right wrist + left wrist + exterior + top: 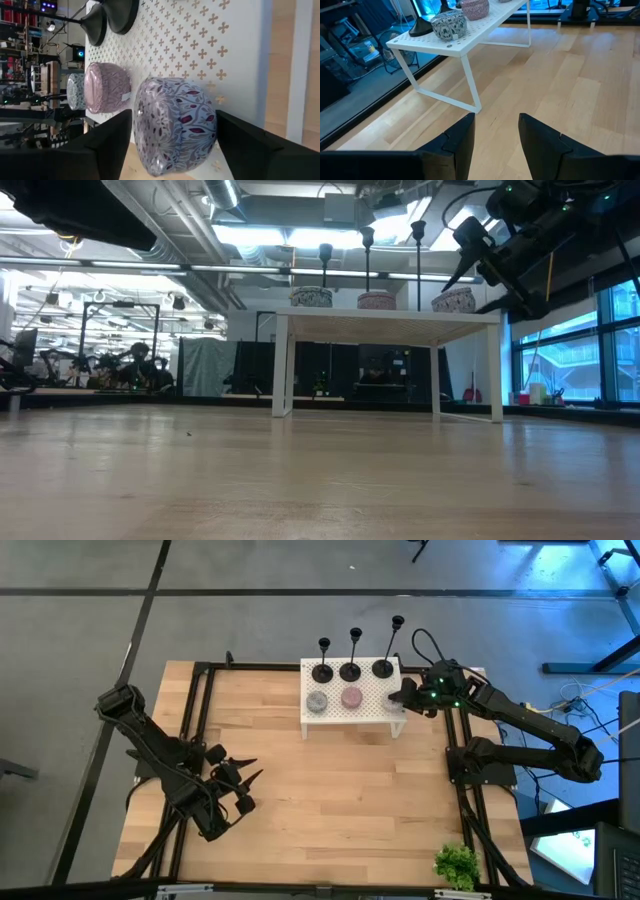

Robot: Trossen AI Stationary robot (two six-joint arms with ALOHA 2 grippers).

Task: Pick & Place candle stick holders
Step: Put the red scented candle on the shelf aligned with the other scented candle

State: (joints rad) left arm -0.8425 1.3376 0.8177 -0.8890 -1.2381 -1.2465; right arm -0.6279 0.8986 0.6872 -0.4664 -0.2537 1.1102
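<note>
Three black candle stick holders [350, 670] stand in a row on their round bases along the far edge of the white perforated stand [375, 715]. Their stems and top cups [367, 232] rise above it. My right gripper [175, 150] hangs open at the stand's right end. Its fingers stand on either side of a purple-patterned round tin [175, 125], which sits on the stand. My left gripper [495, 120] hovers open over the table's near left part [250, 772], with nothing between its fingers. My right gripper comes at the purple tin [393, 695] slanting down from the table's right side. One finger [112, 140] and the other [255, 145] stand close against its two opposite sides. I cannot tell whether they touch it. The tin rests flat on the stand.
A pink tin [351, 697] and a grey tin [317, 701] sit on the stand in front of the holders. A green plant [457, 865] lies at the table's near right corner. Bare wooden tabletop [340, 800] stretches between the stand and the near edge.
</note>
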